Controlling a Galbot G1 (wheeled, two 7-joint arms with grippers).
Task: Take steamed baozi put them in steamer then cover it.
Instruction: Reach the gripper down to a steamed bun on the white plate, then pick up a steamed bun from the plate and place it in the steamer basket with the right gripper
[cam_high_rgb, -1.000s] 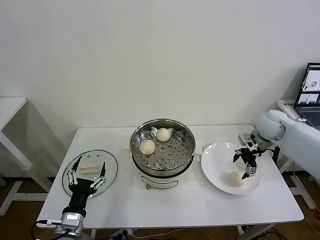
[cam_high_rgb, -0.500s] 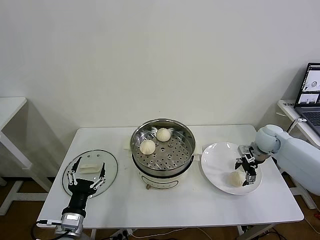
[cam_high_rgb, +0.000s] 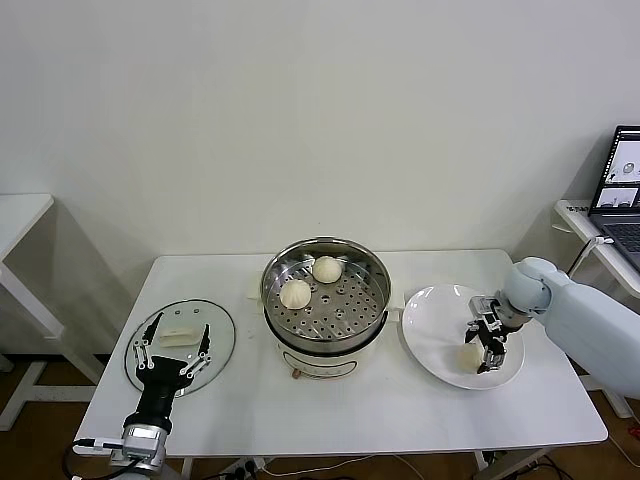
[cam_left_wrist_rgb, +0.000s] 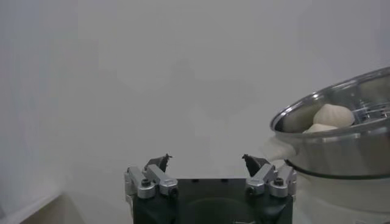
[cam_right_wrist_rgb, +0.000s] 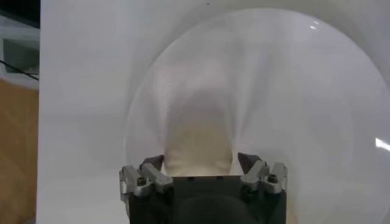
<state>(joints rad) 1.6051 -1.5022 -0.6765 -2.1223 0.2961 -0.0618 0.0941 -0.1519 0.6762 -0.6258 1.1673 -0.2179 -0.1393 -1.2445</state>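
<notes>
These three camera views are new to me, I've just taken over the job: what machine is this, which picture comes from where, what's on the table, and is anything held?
It is a two-armed robot with a gripper on each arm. The wide picture comes from its head, looking down at the white table. The other two come from cameras on its wrists.

In the middle stands the steamer, with two steamed baozi inside. On the robot's left lies a glass lid. The left gripper waits open above the lid, holding nothing.

On the right is a white plate with two more buns. The right gripper is down at one of them, one finger on each side, as the right wrist view shows. The bun is not gripped yet.
</notes>
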